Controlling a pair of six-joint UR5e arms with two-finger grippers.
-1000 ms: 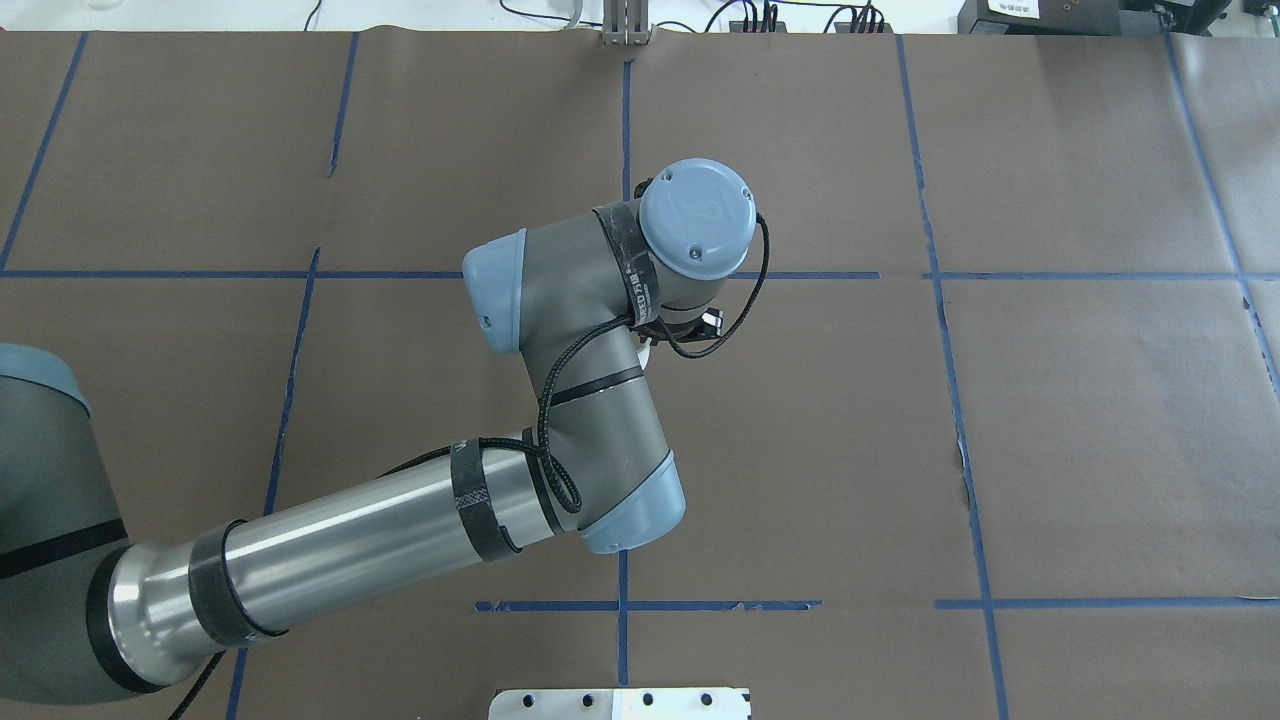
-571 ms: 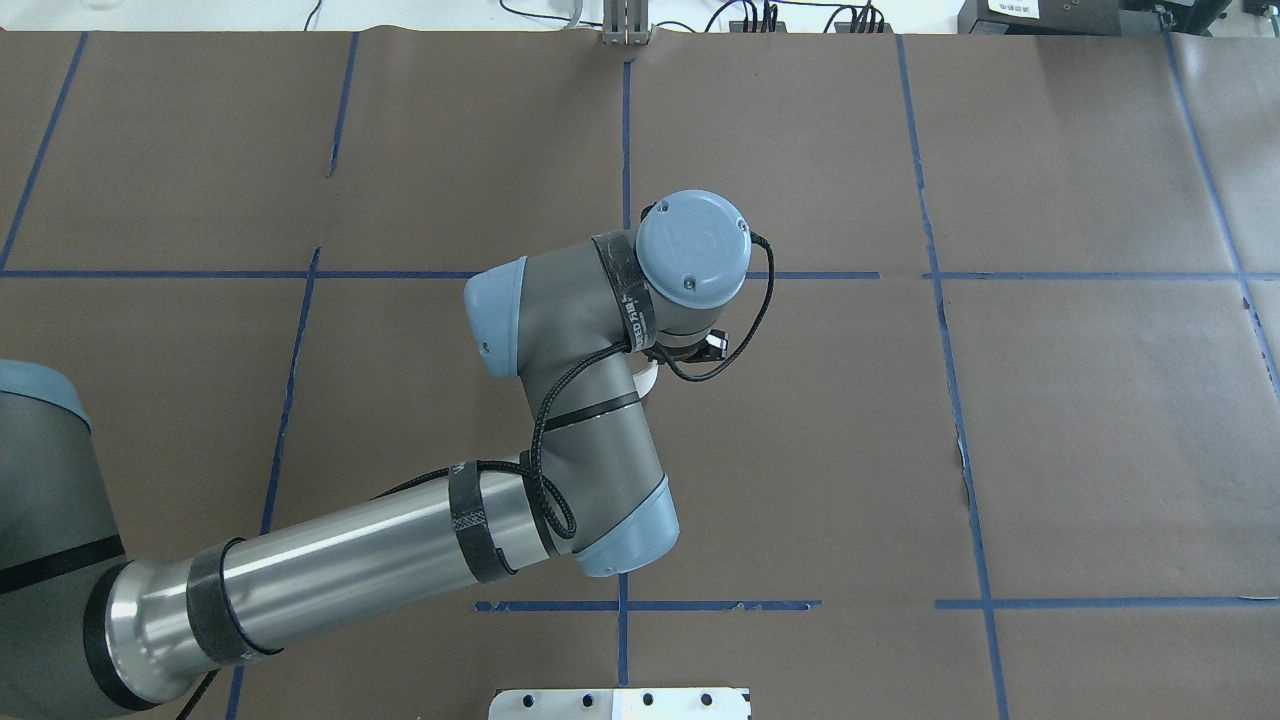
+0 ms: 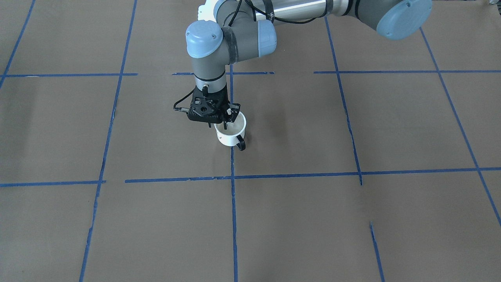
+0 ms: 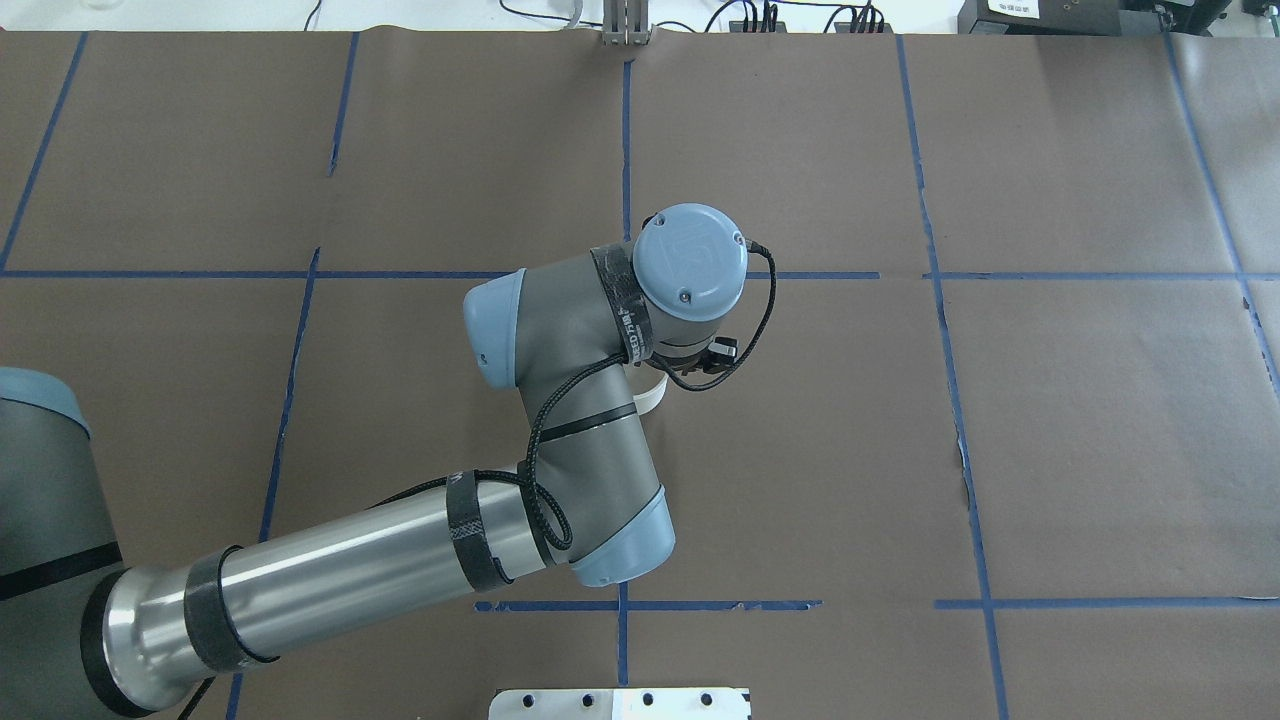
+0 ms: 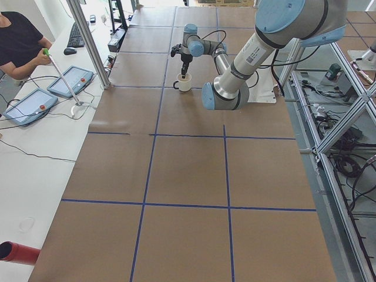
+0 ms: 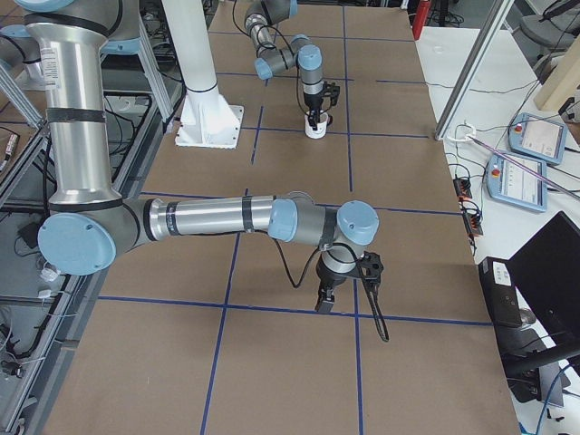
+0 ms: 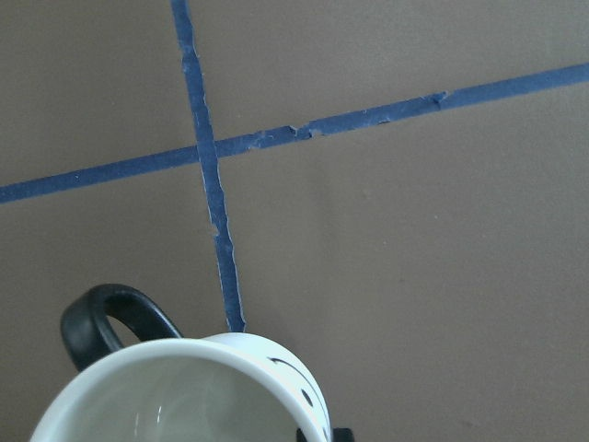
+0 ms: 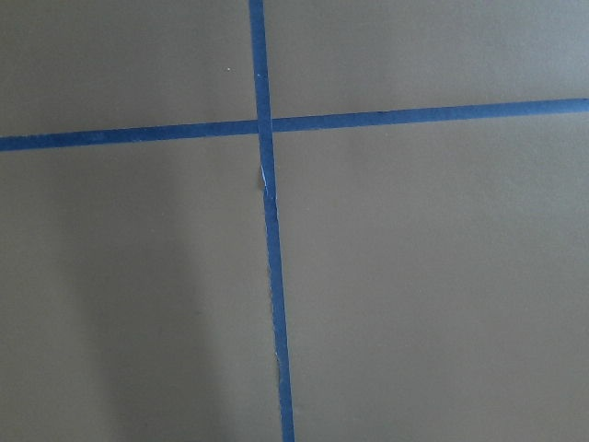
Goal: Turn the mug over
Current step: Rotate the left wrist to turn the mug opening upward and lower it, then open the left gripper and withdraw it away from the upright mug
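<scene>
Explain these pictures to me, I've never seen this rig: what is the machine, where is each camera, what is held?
It is two robot arms at a table covered in brown paper marked with blue tape. Views: one above and behind the robot, one facing it, one from each table end, one on each wrist. The left pincer is letting go of the rim of a white mug, mouth up, black handle toward the facing camera. The right pincer hangs over the paper; whether it is open I cannot tell.
</scene>
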